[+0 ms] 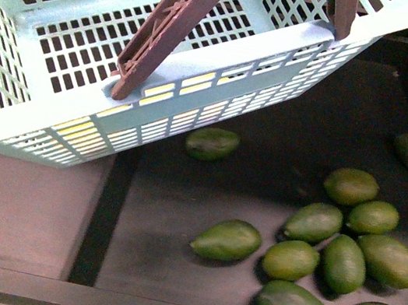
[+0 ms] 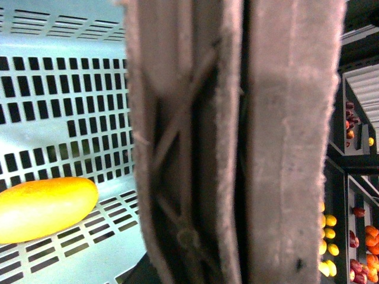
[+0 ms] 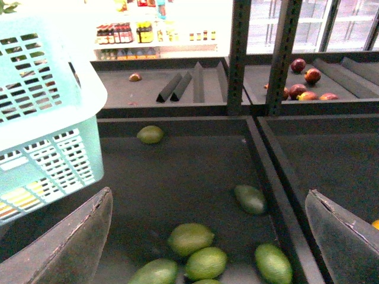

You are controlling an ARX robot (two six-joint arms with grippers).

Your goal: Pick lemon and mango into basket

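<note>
So the left tool [image 2: 240, 148] is clamping the brown handle [image 1: 170, 32] of the teal basket [image 1: 29, 114], jaws closed tight on it, and the basket is hanging tilted over the dark produce bin [image 1: 167, 272]. The mango [image 2: 44, 208] is already lying on the basket floor. The right tool [image 3: 207, 236] is hovering wide open and empty over the avocados [image 3: 190, 238]. The lemon isn't showing up anywhere clearly, so I can't tell which way it's lying from the open tool.
</note>
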